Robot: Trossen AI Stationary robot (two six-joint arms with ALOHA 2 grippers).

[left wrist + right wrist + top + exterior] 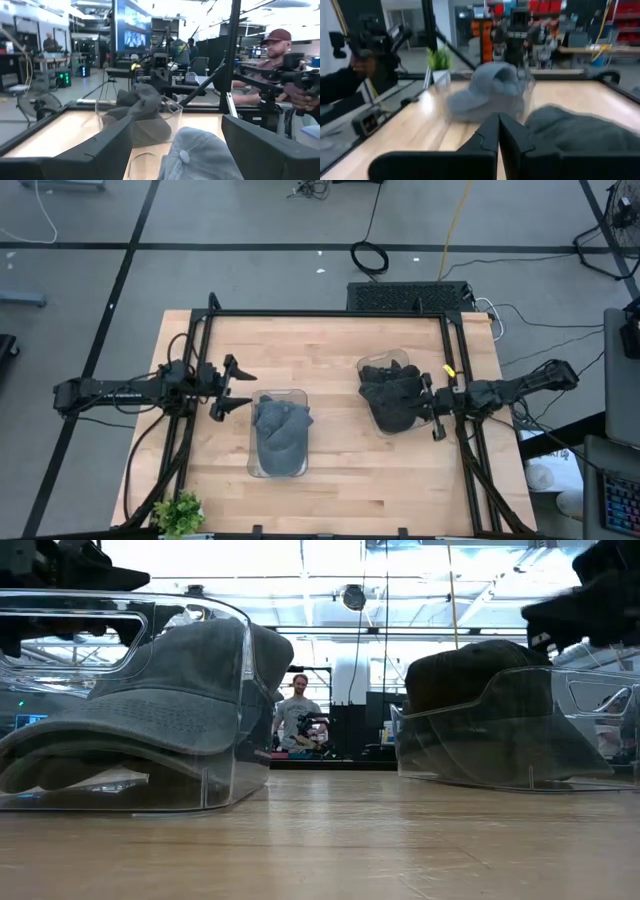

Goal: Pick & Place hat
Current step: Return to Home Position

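Since black cloth caps lie heaped in the clear plastic bin right of centre and grey cloth caps fill the second clear bin at centre, placing looks done, leaving only the arms' retreat: left gripper spread, right gripper pressed together, each beside its bin.

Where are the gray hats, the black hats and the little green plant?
gray hats (281, 432), high view, on the top hat's crown.
black hats (393, 398), high view, on the pile's middle.
little green plant (180, 513), high view, on its leaves.
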